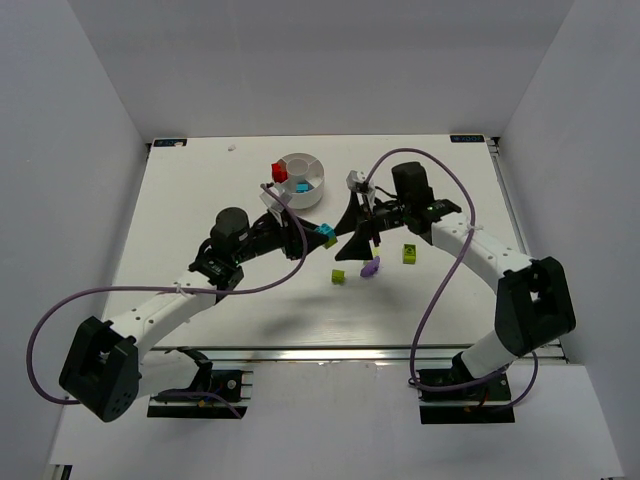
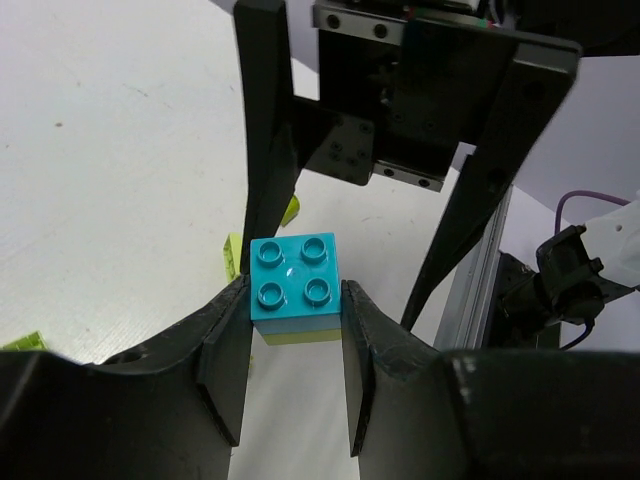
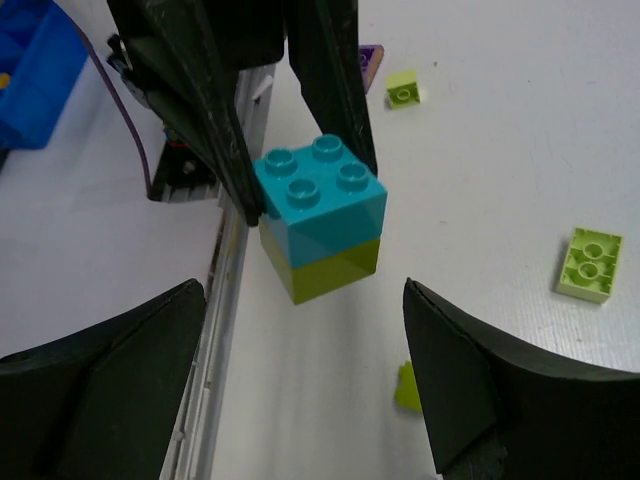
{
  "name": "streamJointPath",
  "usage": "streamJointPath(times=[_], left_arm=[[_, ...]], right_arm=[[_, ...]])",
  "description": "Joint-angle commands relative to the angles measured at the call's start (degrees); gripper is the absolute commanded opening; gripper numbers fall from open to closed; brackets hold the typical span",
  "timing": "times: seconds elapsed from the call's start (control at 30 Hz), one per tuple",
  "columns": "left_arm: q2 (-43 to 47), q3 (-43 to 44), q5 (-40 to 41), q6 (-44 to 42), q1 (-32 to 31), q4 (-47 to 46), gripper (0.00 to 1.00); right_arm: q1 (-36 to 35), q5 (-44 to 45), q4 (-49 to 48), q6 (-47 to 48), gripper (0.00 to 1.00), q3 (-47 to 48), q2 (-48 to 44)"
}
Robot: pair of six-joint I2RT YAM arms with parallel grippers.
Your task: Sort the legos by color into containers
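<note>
near mid-table, loose on the white table (image 1: pixel 200 220): a small lime brick (image 1: pixel 339 277), a purple brick (image 1: pixel 370 267), a second lime brick (image 1: pixel 410 253) further right. just beyond, the left gripper (image 2: pixel 295 330) is clenched on a cyan brick (image 2: pixel 295 280) stacked on a lime base brick (image 3: pixel 325 265); the right gripper (image 3: pixel 302 300) faces it, spread wide, touching nothing. far centre: the round white dish (image 1: pixel 300 192), with a red brick (image 1: pixel 280 171) at its left rim and a cyan piece (image 1: pixel 304 185) in one wedge.

No text is legible; the small blue stickers (image 1: pixel 167 141) at the tabletop's (image 1: pixel 200 200) far corners are too small to read.
</note>
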State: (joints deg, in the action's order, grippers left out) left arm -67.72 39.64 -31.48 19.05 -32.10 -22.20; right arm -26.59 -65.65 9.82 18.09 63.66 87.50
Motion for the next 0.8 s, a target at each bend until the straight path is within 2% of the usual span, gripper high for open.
streamJointPath(times=[0.0,0.23,0.5,0.77], left_arm=[[1.89,-1.32,-1.91,-0.77,-0.07,-5.48,0.0],[2.6,-3.07,-3.49,1.25,-0.07,-9.18,0.0],[1.81,-3.78,-4.9,3.62,-0.07,-13.83,0.0],[2.07,-4.39,-4.29,4.59,-0.07,-16.3,0.0]], right_arm=[[-0.39,-4.48,-8.41,-10.78,0.84,3.05,1.88],[-0.74,-7.56,-12.9,-15.1,0.78,4.37,3.81],[-1.45,-10.72,-12.73,-15.27,0.61,5.78,5.22],[-1.71,-11.17,-9.91,-12.29,0.56,6.3,5.48]])
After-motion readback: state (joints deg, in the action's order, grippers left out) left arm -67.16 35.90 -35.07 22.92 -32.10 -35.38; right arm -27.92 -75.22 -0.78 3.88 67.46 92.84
